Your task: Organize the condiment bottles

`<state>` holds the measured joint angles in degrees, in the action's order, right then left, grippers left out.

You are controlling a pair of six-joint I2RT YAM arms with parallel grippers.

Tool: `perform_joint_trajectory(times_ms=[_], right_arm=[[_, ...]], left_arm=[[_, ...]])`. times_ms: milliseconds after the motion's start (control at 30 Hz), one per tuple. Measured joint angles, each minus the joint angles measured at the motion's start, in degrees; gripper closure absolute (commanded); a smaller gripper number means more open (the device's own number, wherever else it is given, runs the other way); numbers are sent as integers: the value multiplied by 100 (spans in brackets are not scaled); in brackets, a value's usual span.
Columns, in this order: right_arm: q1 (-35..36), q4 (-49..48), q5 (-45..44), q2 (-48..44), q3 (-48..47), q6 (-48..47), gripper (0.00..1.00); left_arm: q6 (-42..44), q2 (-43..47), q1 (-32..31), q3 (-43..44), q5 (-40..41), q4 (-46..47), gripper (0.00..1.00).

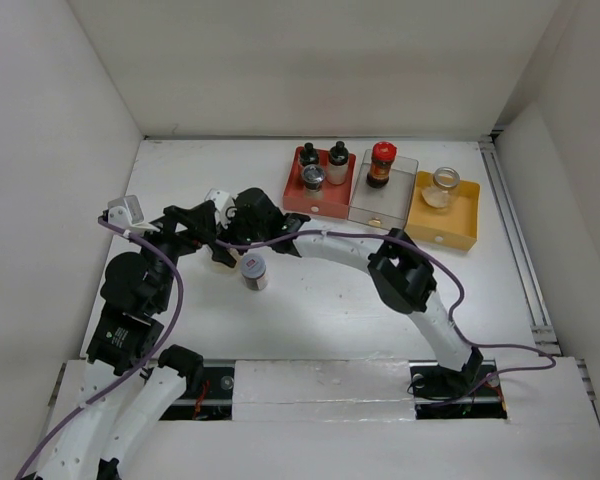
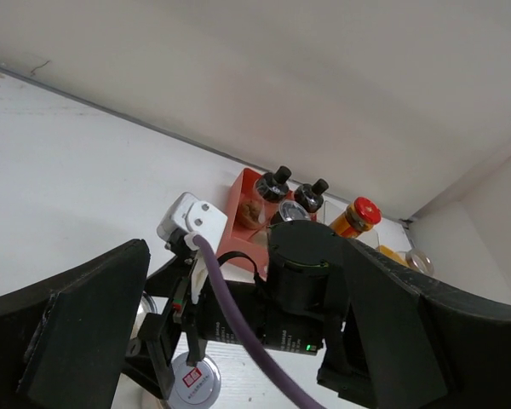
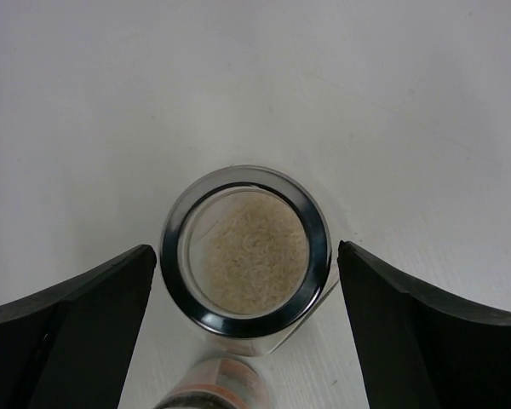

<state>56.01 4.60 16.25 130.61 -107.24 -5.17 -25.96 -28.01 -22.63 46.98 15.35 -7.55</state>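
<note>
My right gripper (image 3: 247, 249) is open, its fingers on either side of a glass jar (image 3: 245, 249) with a black-ringed lid and pale grains, close to the lid. A second bottle (image 3: 209, 388) with an orange label lies just below it. In the top view my right gripper (image 1: 222, 245) is at table centre-left, beside a silver-capped bottle (image 1: 253, 268). That bottle also shows in the left wrist view (image 2: 192, 379). My left gripper (image 1: 202, 232) is open and empty, facing the right wrist (image 2: 302, 281).
A red tray (image 1: 298, 200) at the back holds two black-capped bottles (image 1: 308, 154) and a silver-lidded jar (image 1: 314, 177). A clear tray (image 1: 380, 205) holds a red-capped bottle (image 1: 382, 160). A yellow tray (image 1: 450, 228) holds a clear jar (image 1: 443, 185). White walls enclose the table.
</note>
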Motion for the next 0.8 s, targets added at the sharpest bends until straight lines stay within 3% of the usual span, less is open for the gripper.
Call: perform_joint_trajectory(times_ms=[100, 167, 267, 533, 800], right_arm=[[-7, -22, -85, 129, -61, -4, 6], [-2, -68, -111, 142, -76, -15, 22], [-2, -229, -168, 142, -107, -11, 33], [-11, -896, -188, -363, 776, 289, 37], [-579, -2361, 24, -2302, 2608, 1023, 39]], left_arm=[[-2, 0, -2, 0, -15, 0, 7], [0, 0, -2, 0, -17, 0, 7], [0, 0, 0, 0, -39, 0, 7], [0, 0, 0, 0, -52, 0, 7], [0, 96, 0, -2, -33, 4, 7]])
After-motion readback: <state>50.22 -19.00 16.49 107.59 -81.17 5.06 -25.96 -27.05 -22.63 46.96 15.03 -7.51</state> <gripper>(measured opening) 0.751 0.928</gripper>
